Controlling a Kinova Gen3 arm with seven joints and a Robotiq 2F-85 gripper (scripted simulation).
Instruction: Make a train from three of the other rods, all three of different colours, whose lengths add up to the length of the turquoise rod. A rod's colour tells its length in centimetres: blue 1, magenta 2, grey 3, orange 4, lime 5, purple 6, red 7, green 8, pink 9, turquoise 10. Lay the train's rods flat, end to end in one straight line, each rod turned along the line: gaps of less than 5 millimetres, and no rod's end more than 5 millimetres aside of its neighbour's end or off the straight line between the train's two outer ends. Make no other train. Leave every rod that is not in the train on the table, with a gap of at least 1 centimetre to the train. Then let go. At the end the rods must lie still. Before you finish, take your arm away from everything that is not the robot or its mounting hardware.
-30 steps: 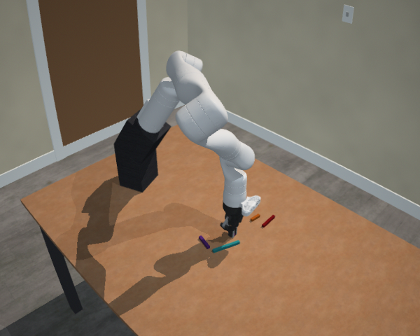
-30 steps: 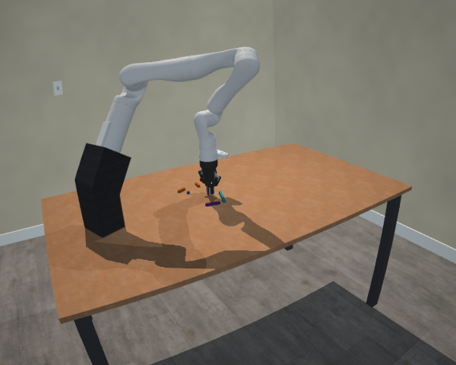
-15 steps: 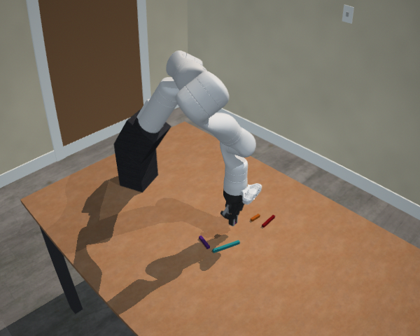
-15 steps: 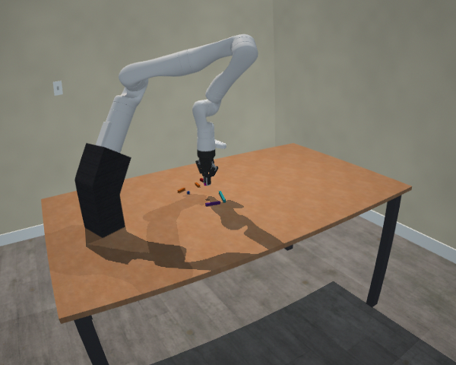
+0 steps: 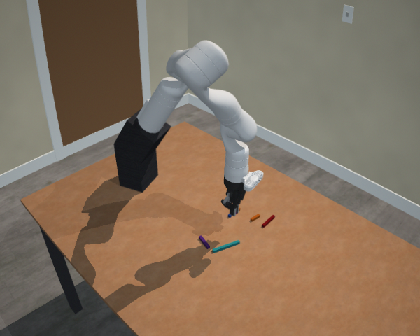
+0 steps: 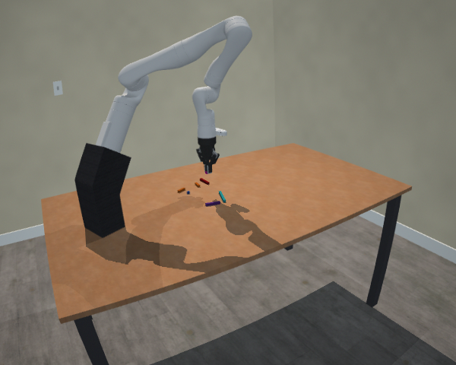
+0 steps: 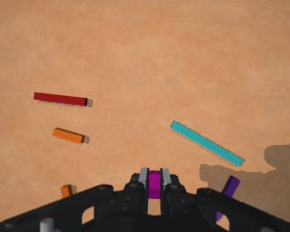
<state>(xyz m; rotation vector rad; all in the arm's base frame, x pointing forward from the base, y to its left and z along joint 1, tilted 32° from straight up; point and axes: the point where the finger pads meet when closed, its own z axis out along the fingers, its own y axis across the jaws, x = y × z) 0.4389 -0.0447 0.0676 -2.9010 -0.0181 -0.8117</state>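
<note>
Now the magenta rod (image 6: 206, 172) (image 7: 155, 185) hangs above the table, clamped in the claw (image 5: 233, 213) (image 6: 208, 169) (image 7: 154, 179); the red rod (image 5: 268, 220) (image 6: 204, 181) (image 7: 60, 99) lies toward ten o'clock in the wrist view. Carrying seems in hand; next, align magenta with red, leaving blue (image 5: 229, 215) (image 6: 188, 192) to follow.

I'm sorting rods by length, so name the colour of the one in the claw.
Magenta: the held rod, clearest in the wrist view.
</note>
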